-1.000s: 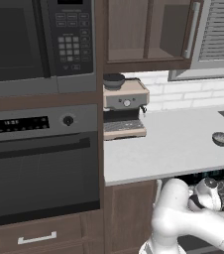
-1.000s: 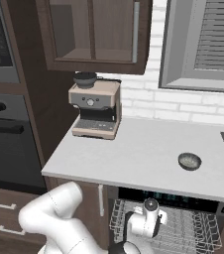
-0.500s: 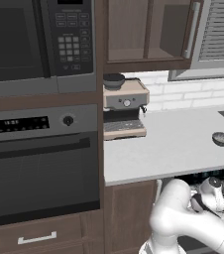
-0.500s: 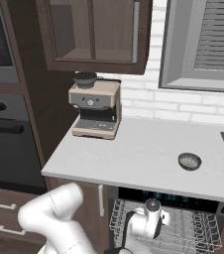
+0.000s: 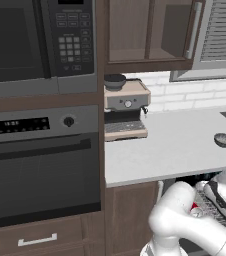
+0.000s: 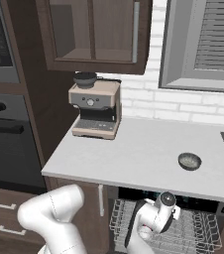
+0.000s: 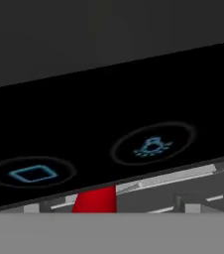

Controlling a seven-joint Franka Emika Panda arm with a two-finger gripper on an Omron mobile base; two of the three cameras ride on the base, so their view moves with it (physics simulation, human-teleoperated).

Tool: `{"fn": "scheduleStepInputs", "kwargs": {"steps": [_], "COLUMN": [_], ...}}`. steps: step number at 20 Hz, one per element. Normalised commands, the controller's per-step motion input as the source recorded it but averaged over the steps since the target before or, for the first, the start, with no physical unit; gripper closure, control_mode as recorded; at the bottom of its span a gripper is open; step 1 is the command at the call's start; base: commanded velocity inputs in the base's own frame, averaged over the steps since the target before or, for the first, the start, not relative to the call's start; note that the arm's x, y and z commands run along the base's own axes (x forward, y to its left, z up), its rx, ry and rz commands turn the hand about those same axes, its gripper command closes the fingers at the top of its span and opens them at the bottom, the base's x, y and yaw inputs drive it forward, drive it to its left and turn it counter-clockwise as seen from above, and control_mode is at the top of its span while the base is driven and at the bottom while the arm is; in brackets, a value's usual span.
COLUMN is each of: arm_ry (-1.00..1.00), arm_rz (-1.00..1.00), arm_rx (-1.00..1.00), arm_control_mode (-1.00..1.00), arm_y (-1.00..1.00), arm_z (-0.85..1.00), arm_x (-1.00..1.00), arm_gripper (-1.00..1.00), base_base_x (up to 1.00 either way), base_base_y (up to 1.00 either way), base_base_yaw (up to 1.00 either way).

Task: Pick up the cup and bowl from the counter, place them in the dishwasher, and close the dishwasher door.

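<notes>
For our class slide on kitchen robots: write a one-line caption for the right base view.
White arm reaches into the open dishwasher's wire rack while the bowl waits on the counter.

Bowl (image 6: 189, 160) on the counter (image 6: 129, 154) toward its right, espresso machine (image 6: 95, 108) at the back left, dishwasher (image 6: 173, 230) rack pulled out below the counter edge, wall oven (image 5: 40, 165) left

My two base cameras look forward and down from behind the arm, left and right, sharing the counter (image 5: 185, 145) and espresso machine (image 6: 95, 109). My hand camera sits close against the dishwasher (image 7: 134, 124) control strip.
</notes>
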Motion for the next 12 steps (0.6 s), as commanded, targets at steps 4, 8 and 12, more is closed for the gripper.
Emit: {"fn": "scheduleStepInputs", "kwargs": {"steps": [4, 8, 12], "arm_ry": [0.00, 0.01, 0.00], "arm_rz": [-0.10, -0.16, -0.22], "arm_rx": [0.10, 0.12, 0.16], "arm_control_mode": [-1.00, -1.00, -1.00], "arm_y": [-0.45, -0.49, -0.60], "arm_z": [0.82, 0.86, 0.99], "arm_x": [0.00, 0.00, 0.00], "arm_gripper": [-1.00, -1.00, -1.00], "base_base_x": [0.00, 0.00, 0.00], "base_base_y": [0.00, 0.00, 0.00], "base_base_yaw": [0.00, 0.00, 0.00]}}
